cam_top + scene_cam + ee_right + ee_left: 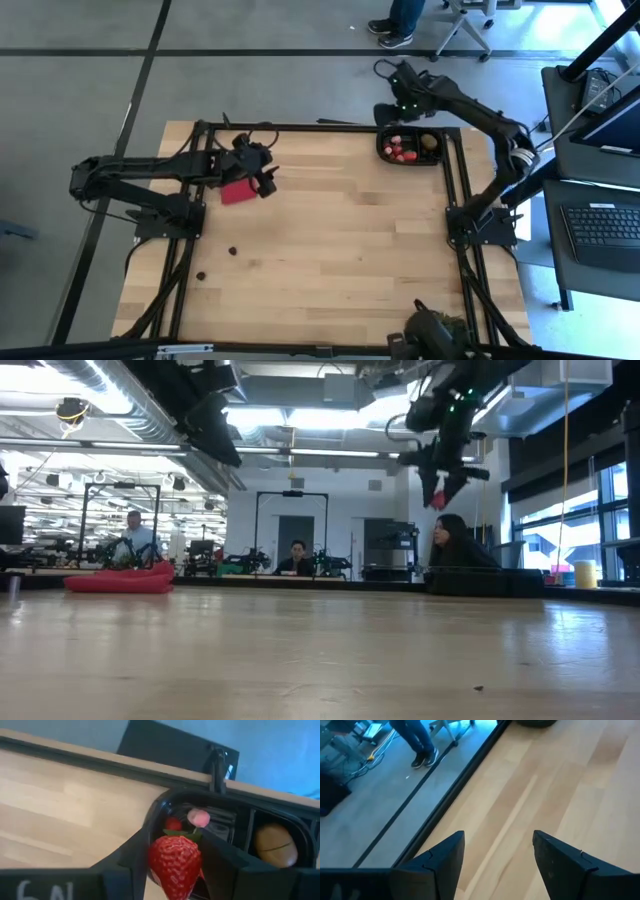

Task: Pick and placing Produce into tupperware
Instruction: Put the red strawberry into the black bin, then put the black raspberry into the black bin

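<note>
The black tupperware sits at the table's far right corner, holding red pieces and a brown lump. My right gripper hovers over its left end, shut on a red strawberry. The right wrist view also shows the tupperware, a small red piece and the brown lump below. My left gripper stands open above the table beside a red cloth, nothing between its fingers. Two tiny dark pieces lie on the near-left table. My right gripper pinches the strawberry's two sides between its two fingers. The fingers slant down from above. The strawberry is lifted clear above the tupperware's left end, its green leafy cap toward the tupperware.
A spiky green plant stands at the near edge. A black frame runs along the table's edges. Bare wood lies between the cloth and the tupperware. People sit in the room beyond the table.
</note>
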